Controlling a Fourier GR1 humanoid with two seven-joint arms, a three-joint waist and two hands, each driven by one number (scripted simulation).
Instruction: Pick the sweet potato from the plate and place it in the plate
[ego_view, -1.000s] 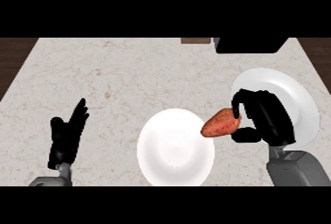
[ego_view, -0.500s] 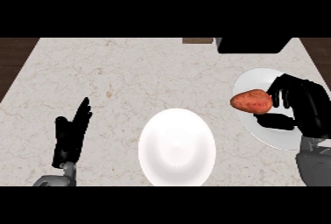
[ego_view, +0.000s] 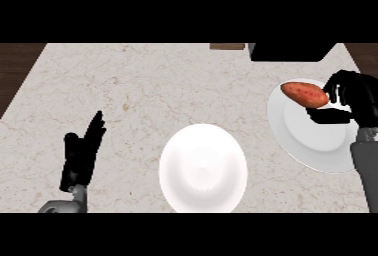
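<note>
The oblong orange sweet potato (ego_view: 305, 93) has shifted right, pinched by the right hand (ego_view: 356, 96).

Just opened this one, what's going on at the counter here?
The robot's right hand is curled round a sweet potato, holding it at the upper left part of the right plate. Whether it touches the plate cannot be told. A second plate, with nothing on it, sits in the middle of the counter near the front. The left hand rests open at the lower left, fingers up.
</note>
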